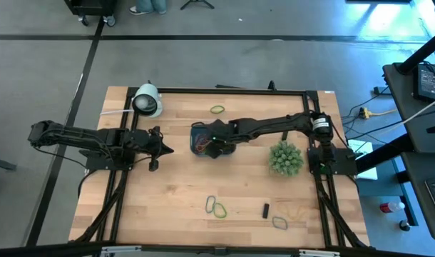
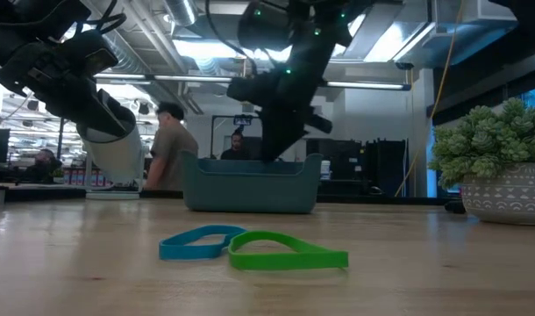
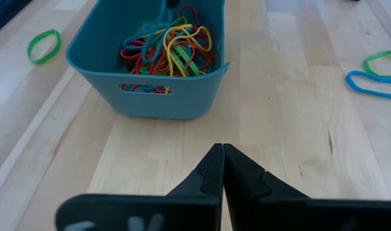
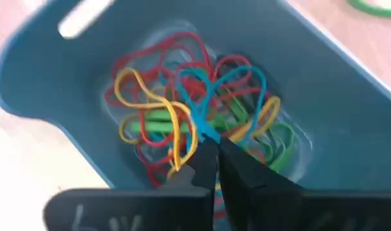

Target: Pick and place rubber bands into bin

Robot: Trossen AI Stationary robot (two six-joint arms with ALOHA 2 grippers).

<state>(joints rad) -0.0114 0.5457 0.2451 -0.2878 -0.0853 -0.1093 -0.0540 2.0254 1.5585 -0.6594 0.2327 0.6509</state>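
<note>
We see the right hand [image 4: 208,149] down inside the bin [image 1: 200,135], centre of the high view, its fingers nearly together and pinching a blue band [image 4: 202,96] atop the tangle of rubber bands [image 4: 183,115]. The left hand [image 3: 222,168] waits left of the bin, fingers pressed together, holding nothing. On the worktop [image 1: 175,200], loose bands [image 1: 216,207] lie lower centre, one green band [image 1: 217,109] upper centre.

R gripper [image 4: 211,154] tips nearly together over tangled rubber bands [image 4: 195,119] in bin [image 4: 349,109].
</note>
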